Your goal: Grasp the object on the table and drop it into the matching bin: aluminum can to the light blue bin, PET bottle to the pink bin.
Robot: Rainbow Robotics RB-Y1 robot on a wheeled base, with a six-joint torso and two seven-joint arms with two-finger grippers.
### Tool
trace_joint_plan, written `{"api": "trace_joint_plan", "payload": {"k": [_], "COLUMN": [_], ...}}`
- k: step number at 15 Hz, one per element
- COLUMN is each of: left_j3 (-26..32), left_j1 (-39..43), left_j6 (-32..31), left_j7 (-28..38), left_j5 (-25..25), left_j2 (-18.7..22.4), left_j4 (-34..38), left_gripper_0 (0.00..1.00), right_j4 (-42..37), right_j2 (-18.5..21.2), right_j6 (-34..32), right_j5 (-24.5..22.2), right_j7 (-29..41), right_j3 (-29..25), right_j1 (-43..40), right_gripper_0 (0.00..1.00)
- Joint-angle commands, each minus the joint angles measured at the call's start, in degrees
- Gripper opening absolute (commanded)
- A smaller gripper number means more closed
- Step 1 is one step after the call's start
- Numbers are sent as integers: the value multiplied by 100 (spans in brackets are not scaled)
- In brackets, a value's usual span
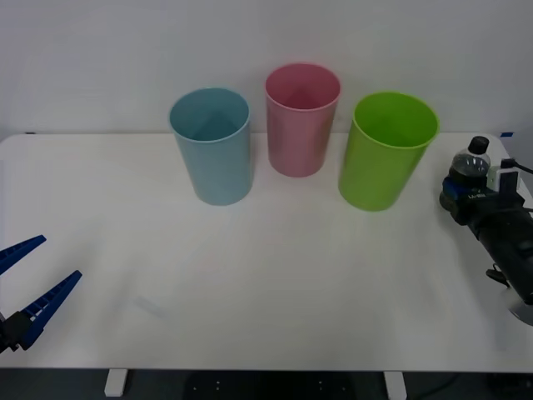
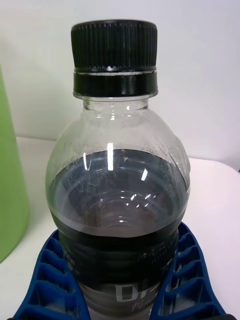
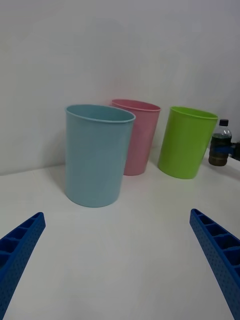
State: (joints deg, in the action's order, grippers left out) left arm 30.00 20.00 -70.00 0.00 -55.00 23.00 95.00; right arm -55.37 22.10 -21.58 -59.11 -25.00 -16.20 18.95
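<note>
bottle gripped, pink bin next

right gripper fingers clamped on the pet bottle at the tabletop's right edge, beside the lime green bin. next: lift, carry over the pink bin. left gripper idle, fingers apart.

Front camera: high above the arms, facing forward and down over the white bench; takes in three cups in a row near the far edge and both arms at the sides.

Right wrist camera: set low behind its own blue fingers, level with the bench, very close to the bottle between them; green cup beside the fingers.

Left wrist camera: low, facing the blue cup, pink cup and green cup well beyond its fingers.

All three views share the green cup and the bottle.
</note>
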Motion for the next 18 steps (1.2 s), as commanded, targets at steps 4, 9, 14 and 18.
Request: {"api": "trace_joint_plan", "payload": {"k": [4, 9, 14, 18], "left_j3": [0, 0, 0, 0], "left_j1": [0, 0, 0, 0], "left_j6": [0, 0, 0, 0], "left_j7": [0, 0, 0, 0], "left_j5": [0, 0, 0, 0], "left_j2": [0, 0, 0, 0], "left_j4": [0, 0, 0, 0], "left_gripper_0": [100, 100, 100, 100], "right_j4": [-1688, -2619, -3613, -4157], "right_j2": [259, 418, 602, 804], "right_j6": [75, 75, 84, 84], "right_j5": [435, 435, 435, 426], "right_j7": [1103, 1876, 2659, 2966], "right_j3": [415, 415, 275, 134], "right_j1": [-1157, -1807, -2352, -2466], "right_gripper_0": [0, 0, 0, 0]}}
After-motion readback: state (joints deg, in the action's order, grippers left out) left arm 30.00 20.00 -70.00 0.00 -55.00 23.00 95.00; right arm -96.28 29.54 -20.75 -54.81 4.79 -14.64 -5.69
